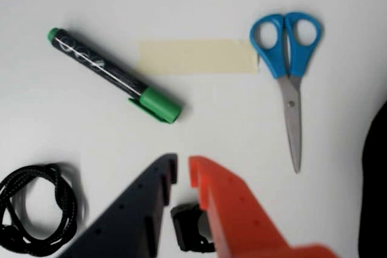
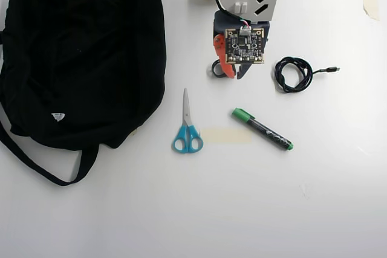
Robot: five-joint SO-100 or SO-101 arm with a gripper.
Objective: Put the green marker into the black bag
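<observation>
The green marker (image 1: 115, 77) lies flat on the white table, a black barrel with white print and a green cap, diagonal in the wrist view's upper left. In the overhead view the green marker (image 2: 263, 129) rests below and right of my gripper (image 2: 233, 77), apart from it. My gripper (image 1: 182, 164) shows a dark blue and an orange finger with tips nearly together and nothing between them, well short of the marker. The black bag (image 2: 84, 52) fills the overhead view's upper left, strap trailing below; only its edge (image 1: 376, 179) shows at the wrist view's right.
Blue-handled scissors (image 2: 187, 131) (image 1: 290, 64) lie between bag and marker, beside a strip of beige tape (image 2: 225, 135) (image 1: 196, 57). A coiled black cable (image 2: 293, 74) (image 1: 36, 216) sits right of the arm in the overhead view. A small black object (image 1: 190, 234) lies under the gripper.
</observation>
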